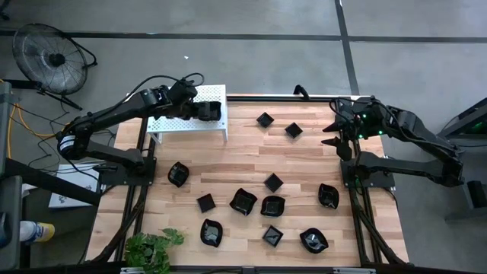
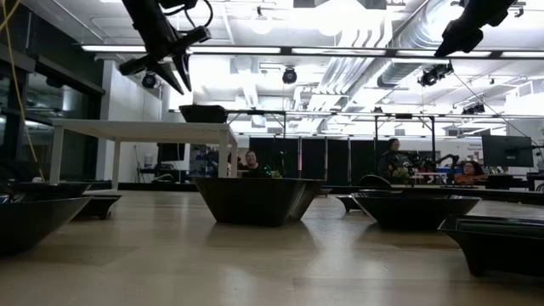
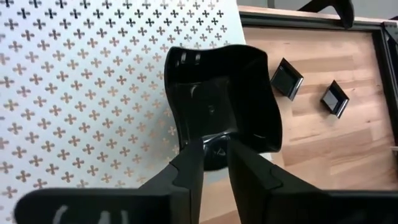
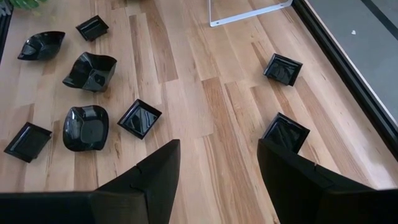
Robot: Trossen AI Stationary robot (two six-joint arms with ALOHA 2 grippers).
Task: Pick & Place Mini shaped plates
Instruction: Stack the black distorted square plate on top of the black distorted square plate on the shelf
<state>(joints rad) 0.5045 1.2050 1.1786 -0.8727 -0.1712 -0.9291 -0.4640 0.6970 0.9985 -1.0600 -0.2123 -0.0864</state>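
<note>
Left pincer [image 3: 209, 163], fingers slightly parted, is just above a wavy-edged plate [image 3: 217, 93] resting on the white shelf [image 3: 81, 93]; right pincer [image 4: 217, 180] hangs open above the surface [image 4: 186, 74].

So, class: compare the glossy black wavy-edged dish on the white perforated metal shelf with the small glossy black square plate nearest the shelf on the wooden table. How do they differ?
The wavy-edged dish rests on the white perforated shelf; the square plate lies on the wooden table.
The dish has curved, flaring walls; the plate has straight edges and sharp corners.
The left gripper is just above the dish, fingers slightly apart; nothing touches the plate.
Both are glossy, black and upright.
</note>
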